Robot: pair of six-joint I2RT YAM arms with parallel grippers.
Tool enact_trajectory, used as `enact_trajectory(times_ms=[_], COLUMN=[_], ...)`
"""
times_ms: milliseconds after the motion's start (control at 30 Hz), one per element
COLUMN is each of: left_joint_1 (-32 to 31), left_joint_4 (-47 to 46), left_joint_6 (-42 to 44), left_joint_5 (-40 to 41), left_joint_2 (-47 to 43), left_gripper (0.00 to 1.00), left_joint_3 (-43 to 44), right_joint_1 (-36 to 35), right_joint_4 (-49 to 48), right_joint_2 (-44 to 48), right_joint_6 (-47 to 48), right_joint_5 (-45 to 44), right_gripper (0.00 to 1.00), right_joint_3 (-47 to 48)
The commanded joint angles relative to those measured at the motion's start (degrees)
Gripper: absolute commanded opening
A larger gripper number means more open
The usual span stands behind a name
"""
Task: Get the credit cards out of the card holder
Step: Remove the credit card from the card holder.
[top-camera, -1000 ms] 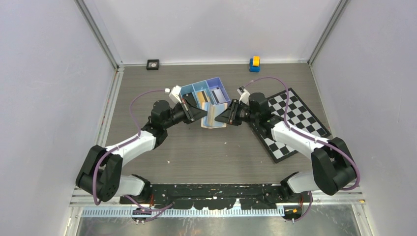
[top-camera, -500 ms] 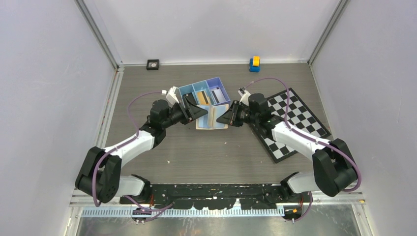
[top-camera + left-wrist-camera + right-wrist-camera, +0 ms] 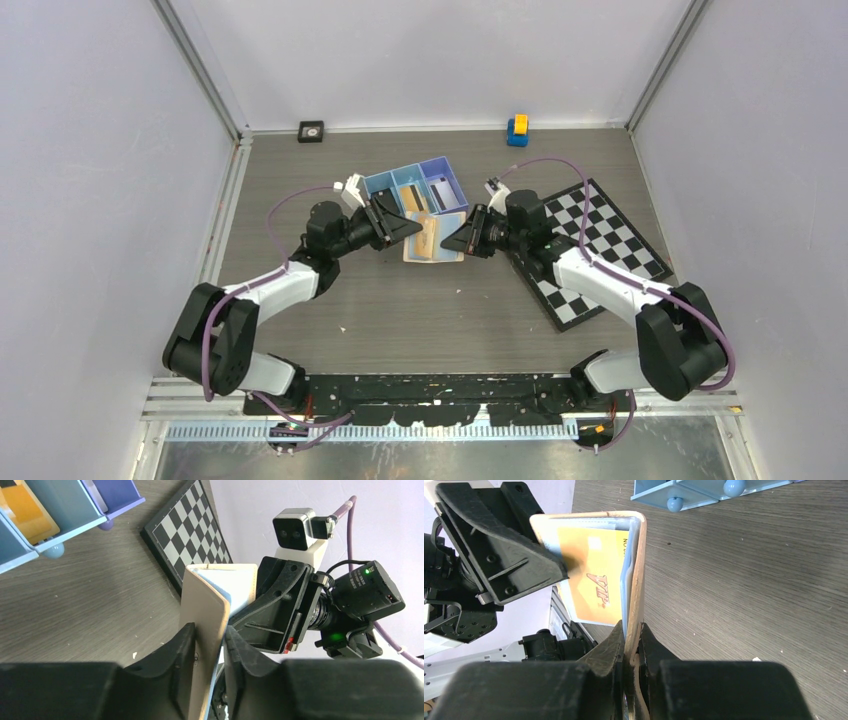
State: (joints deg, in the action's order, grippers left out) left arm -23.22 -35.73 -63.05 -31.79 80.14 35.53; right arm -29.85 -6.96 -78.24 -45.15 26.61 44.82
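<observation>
From above: my two arms meet over the middle of the table, with the holder (image 3: 430, 243) spread open between them, just in front of the blue tray (image 3: 437, 161). The left gripper (image 3: 405, 228) comes in from the left and the right gripper (image 3: 452, 240) from the right, each at one side of the holder. The tray's middle compartment has an orange card (image 3: 411, 196) in it, and its right compartment a pale card (image 3: 437, 192). A checkered board (image 3: 612, 215) lies flat beneath the right arm.

Left wrist: one tan flap of the holder (image 3: 206, 611) stands upright between my left fingers (image 3: 177, 667), with its pale blue lining facing the right gripper just behind it. The fingers sit close on both sides of the flap — whether they actually pinch it I cannot tell. The tray's corner and the board lie on the table beyond.

Right wrist: my right fingers (image 3: 613, 652) are closed tight on the lower edge of the other flap, so the holder (image 3: 639, 575) is held on edge above the tabletop. Inside it an orange-yellow card (image 3: 591, 582) sits in its pocket — the left gripper's black finger covers the card's left edge. The tray's round feet show at the top.
</observation>
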Motion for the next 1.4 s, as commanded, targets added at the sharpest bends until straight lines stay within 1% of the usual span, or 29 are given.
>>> enact_trajectory(times_ms=[0, 33, 133, 233, 267, 367, 400, 433, 500, 600, 700, 767, 900, 967, 1033, 1167, 1300, 1367], left_joint_1=[0.37, 0.42, 0.67, 0.81, 0.88, 0.89, 0.94, 0.98, 0.96, 1.07, 1.2, 1.25, 1.32, 1.34, 1.34, 1.34, 1.34, 1.34], left_joint_4=[-1.77, -0.83, 0.83, 2.26, 2.74, 3.78, 3.96, 4.11, 4.47, 4.7, 4.66, 4.68, 4.15, 1.58, -1.56, -7.56, -16.63, -18.42], left_joint_6=[1.12, 1.56, 2.44, 3.22, 3.46, 4.04, 4.11, 4.12, 4.18, 4.27, 4.3, 4.27, 4.15, 3.15, 1.39, -2.74, -8.55, -9.8], left_joint_5=[-0.54, -0.2, 0.42, 0.99, 1.25, 1.71, 1.81, 1.95, 2.23, 2.44, 2.36, 2.37, 2.28, 1.23, -0.29, -3.91, -7.27, -8.18], left_joint_2=[-1.69, -2.06, -3.05, -4.11, -4.41, -5.0, -5.15, -5.24, -5.51, -5.52, -5.46, -5.58, -5.79, -5.57, -4.93, -2.7, -0.07, 0.59], left_gripper=[0.24, 0.18, 0.06, 0.0, 0.0, 0.0, 0.0, 0.0, 0.0, 0.0, 0.0, 0.0, 0.0, 0.0, 0.0, 0.0, 0.0, 0.0], left_joint_3=[0.24, 0.33, 0.42, 0.42, 0.42, 0.51, 0.52, 0.48, 0.45, 0.44, 0.43, 0.33, 0.2, -0.19, -0.44, -0.46, -0.71, -0.43], right_joint_1=[-0.26, -0.25, -0.21, -0.25, -0.22, -0.19, -0.21, -0.21, -0.21, -0.21, -0.19, -0.2, -0.21, -0.23, -0.17, -0.16, -0.2, -0.2], right_joint_4=[-1.25, -0.95, 0.12, 1.72, 2.58, 6.33, 8.24, 9.57, 10.55, 9.88, 7.37, 3.44, -3.93, -7.08, -7.79, -7.74, -11.27, -13.11], right_joint_2=[3.08, 3.21, 3.71, 4.53, 4.9, 6.66, 7.55, 8.49, 11.22, 15.78, 19.86, 21.26, 21.87, 20.75, 17.76, 11.37, 7.67, 6.76], right_joint_6=[0.79, 0.91, 1.38, 2.09, 2.55, 3.55, 3.76, 3.94, 4.41, 5.13, 5.72, 5.91, 4.87, 3.74, 2.74, 0.76, -1.57, -2.54], right_joint_5=[-0.65, -0.95, -2.01, -4.02, -5.25, -11.43, -13.64, -16.02, -19.51, -22.33, -21.44, -19.26, -12.31, -8.25, -5.22, -2.23, 1.83, 3.11], right_gripper=[0.02, 0.03, 0.07, 0.11, 0.16, 0.39, 0.44, 0.48, 0.52, 0.52, 0.48, 0.45, 0.44, 0.44, 0.42, 0.38, 0.37, 0.37], right_joint_3=[2.31, 2.34, 2.51, 2.59, 2.63, 2.93, 2.96, 2.77, 2.08, 0.24, -1.82, -3.11, -5.4, -5.62, -4.48, -2.49, -2.18, -2.4])
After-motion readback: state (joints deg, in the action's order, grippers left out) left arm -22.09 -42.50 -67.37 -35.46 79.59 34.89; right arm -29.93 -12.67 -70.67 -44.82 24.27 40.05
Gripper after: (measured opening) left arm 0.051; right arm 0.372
